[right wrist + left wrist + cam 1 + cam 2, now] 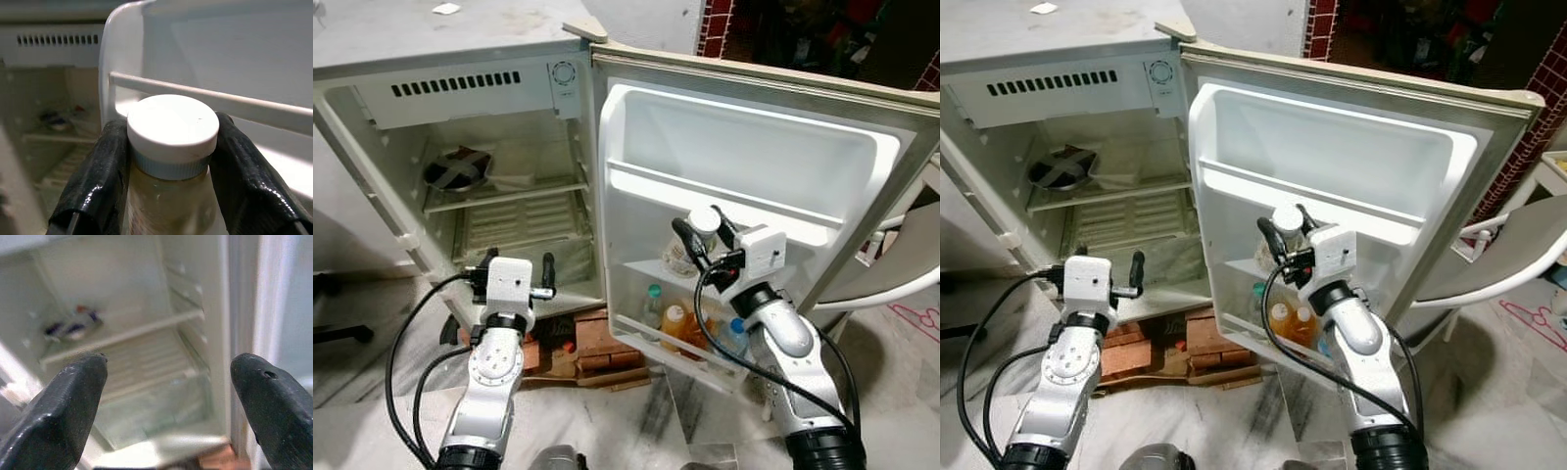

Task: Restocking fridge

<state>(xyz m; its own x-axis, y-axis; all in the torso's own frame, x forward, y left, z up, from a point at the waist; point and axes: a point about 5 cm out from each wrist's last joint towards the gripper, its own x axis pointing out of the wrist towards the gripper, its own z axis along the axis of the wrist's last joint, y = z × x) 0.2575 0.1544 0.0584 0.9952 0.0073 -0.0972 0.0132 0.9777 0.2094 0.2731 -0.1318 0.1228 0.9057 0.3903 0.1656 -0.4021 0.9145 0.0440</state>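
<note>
A small fridge [460,108] stands open before me, its door [754,186] swung to the right. My right gripper [705,233] is shut on a white-capped jar [172,128] with pale contents, held in front of the door's middle shelf [651,270]. Several bottles [674,323] stand in the lower door shelf. My left gripper [514,266] is open and holds nothing, low in front of the fridge's bottom compartment. A dark round dish [457,169] lies on the fridge's upper wire shelf [509,196].
Red bricks [592,343] prop up the fridge at floor level. A white chair [891,284] stands to the right behind the door. The upper door shelf [734,201] holds nothing. The floor is pale marble [636,421].
</note>
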